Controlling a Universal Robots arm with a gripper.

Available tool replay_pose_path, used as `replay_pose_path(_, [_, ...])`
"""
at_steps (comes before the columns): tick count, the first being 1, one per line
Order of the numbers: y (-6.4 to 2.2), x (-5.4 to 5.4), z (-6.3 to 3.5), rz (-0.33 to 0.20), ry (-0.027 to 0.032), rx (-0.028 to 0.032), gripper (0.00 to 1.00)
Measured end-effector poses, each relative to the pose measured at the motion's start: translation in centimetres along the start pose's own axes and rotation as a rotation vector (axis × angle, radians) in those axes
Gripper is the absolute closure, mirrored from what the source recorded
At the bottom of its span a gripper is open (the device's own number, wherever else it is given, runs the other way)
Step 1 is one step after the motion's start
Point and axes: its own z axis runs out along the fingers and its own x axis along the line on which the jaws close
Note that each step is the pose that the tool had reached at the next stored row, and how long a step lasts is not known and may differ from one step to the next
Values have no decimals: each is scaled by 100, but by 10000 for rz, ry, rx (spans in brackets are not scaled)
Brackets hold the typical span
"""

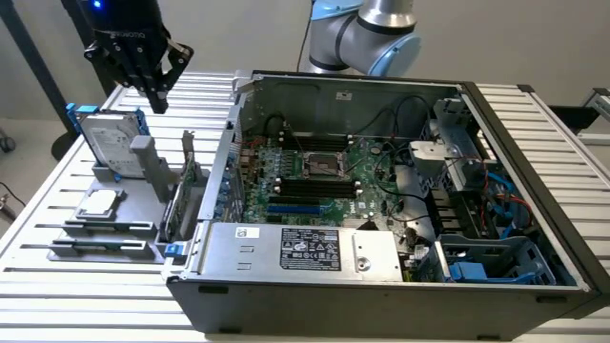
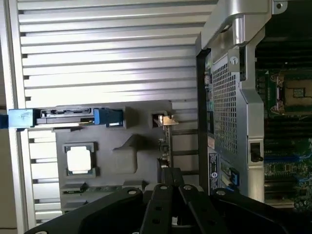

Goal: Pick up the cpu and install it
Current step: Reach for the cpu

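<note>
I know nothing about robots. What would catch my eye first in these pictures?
First, the big open computer case in the middle, with its green motherboard laid bare. At the exterior view's left, a grey tray holds an upright hard drive and the small silver cpu, which lies flat. Above the tray hangs the black gripper, jaws shut and empty.

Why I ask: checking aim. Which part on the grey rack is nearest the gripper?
The upright silver hard drive with blue bracket, by the black gripper; the flat silver-grey cpu lies farther.
</note>
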Motion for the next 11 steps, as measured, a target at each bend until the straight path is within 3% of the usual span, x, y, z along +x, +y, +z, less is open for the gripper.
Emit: replay_pose_path(11, [-38,500,113,-5,-3,60,89])
